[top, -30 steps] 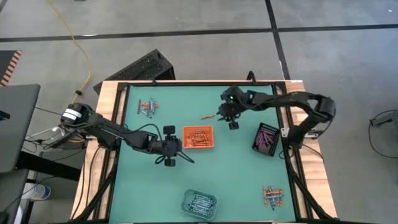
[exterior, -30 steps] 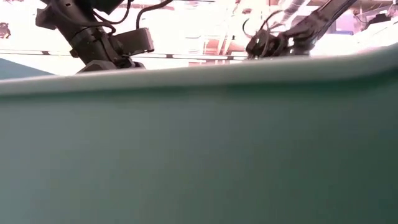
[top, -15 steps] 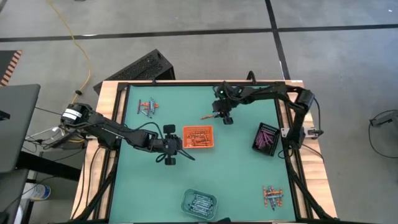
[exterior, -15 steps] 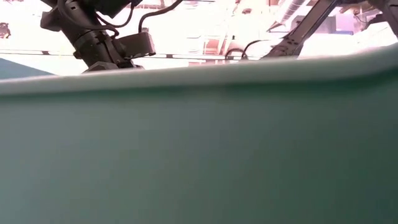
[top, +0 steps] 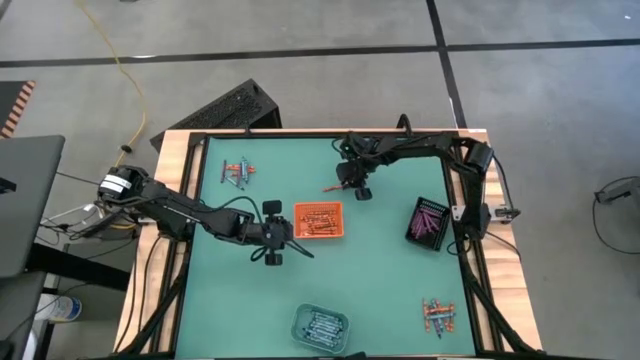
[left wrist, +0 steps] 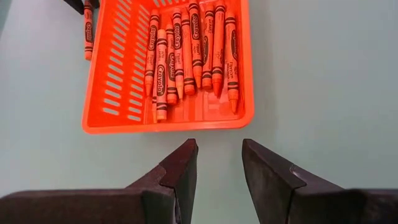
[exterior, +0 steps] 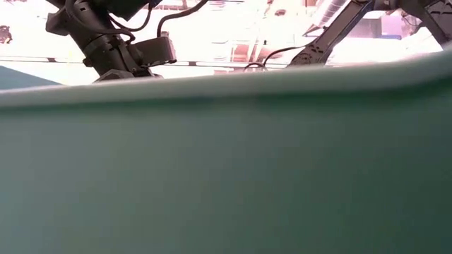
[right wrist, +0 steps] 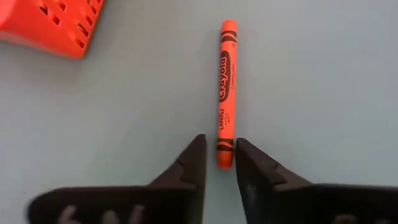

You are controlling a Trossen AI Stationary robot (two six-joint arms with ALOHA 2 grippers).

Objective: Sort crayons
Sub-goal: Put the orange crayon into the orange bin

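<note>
A single orange crayon [right wrist: 225, 93] lies flat on the green mat [top: 380, 260], just beyond the orange tray [top: 318, 221]. My right gripper [right wrist: 219, 155] points down at the crayon's near end. Its fingers are open and stand on either side of that end with a thin gap, touching nothing. It shows over the crayon [top: 333, 186] in the high view too. My left gripper [left wrist: 219, 155] hangs open just short of the orange tray's near rim [left wrist: 168, 127]. Inside that tray several orange crayons [left wrist: 193, 56] lie side by side.
A black tray [top: 428, 222] with purple crayons sits at the right. A clear tray [top: 320, 325] with grey-blue crayons is at the near edge. Loose crayon heaps lie far left [top: 238, 174] and near right [top: 438, 317]. One orange crayon [left wrist: 87, 31] lies beside the orange tray.
My right gripper has gone toward the table's left and a little toward the far edge. It has sunk and tipped further down until it stands over the loose orange crayon. The crayon has not moved.
</note>
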